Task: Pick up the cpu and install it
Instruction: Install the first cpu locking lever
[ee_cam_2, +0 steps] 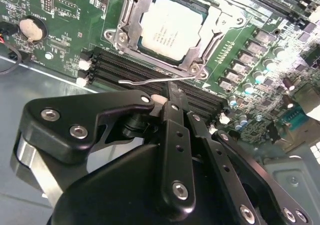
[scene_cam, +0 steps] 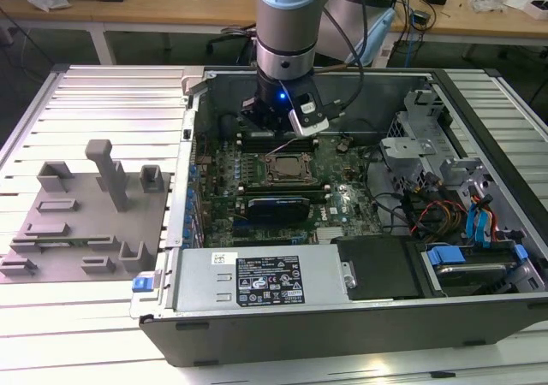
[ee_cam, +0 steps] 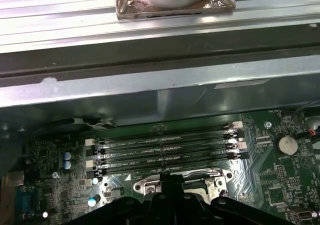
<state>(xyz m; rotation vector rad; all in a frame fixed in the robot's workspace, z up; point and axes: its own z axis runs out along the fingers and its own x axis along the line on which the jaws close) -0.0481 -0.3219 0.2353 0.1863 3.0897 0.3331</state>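
Note:
The cpu (ee_cam_2: pixel 172 27), a flat square chip with a silvery-grey top, lies inside the metal-framed socket (ee_cam_2: pixel 150 5) on the green motherboard. A thin wire lever (ee_cam_2: pixel 150 80) stands raised from the socket's back-left corner. My gripper (ee_cam_2: pixel 172 91) hangs just off the socket, over the black memory slots (ee_cam_2: pixel 125 67), with its fingers shut and nothing between them. In the exterior view the gripper (scene_cam: pixel 272 127) hovers inside the open computer case, slightly behind the socket (scene_cam: pixel 287 168). In the first wrist view the gripper tip (ee_cam: pixel 172 179) sits above the socket's frame (ee_cam: pixel 145 187).
The case wall (ee_cam: pixel 160 90) rises close behind the memory slots. A power supply with a white label (scene_cam: pixel 270 284) lies along the case front. Drive cage (scene_cam: pixel 411 145) and coloured cables (scene_cam: pixel 445 214) are at the exterior view's right. A grey fixture plate (scene_cam: pixel 81 222) lies outside the case, on the left.

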